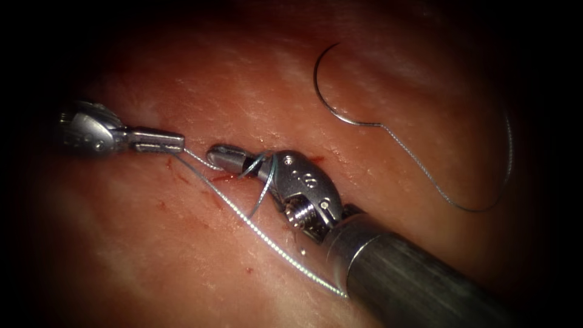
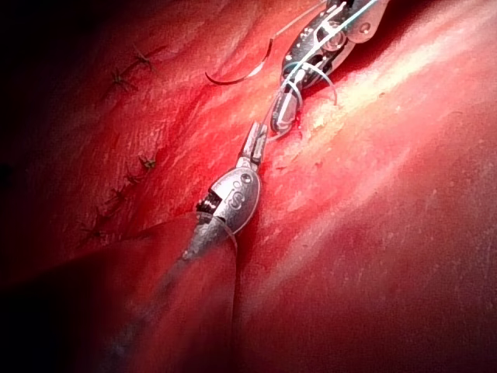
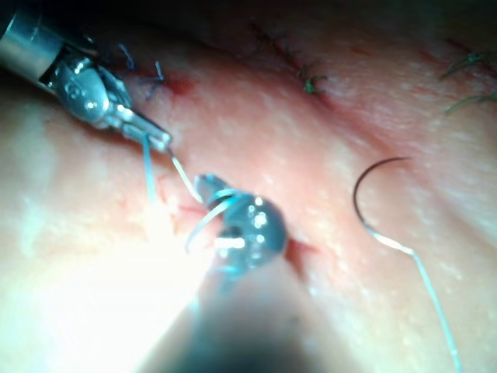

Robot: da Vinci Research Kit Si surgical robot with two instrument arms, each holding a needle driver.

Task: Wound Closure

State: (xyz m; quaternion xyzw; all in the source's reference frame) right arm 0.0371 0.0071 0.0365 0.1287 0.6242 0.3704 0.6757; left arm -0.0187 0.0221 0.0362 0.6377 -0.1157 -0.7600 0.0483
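The left hand (image 1: 176, 142) is pressed together, pinching the thread (image 1: 267, 237) at its tip, just left of the cut (image 1: 228, 178) in the tissue (image 1: 182, 255). The right hand (image 1: 214, 152) lies over the cut with its jaws together; loops of thread wind around them, and whether they clamp any strand cannot be told. From the left hand's tip, one strand runs back beside the right shaft. The needle (image 1: 322, 91) lies free on the tissue, well right of the cut, held by neither hand, thread trailing from its end.
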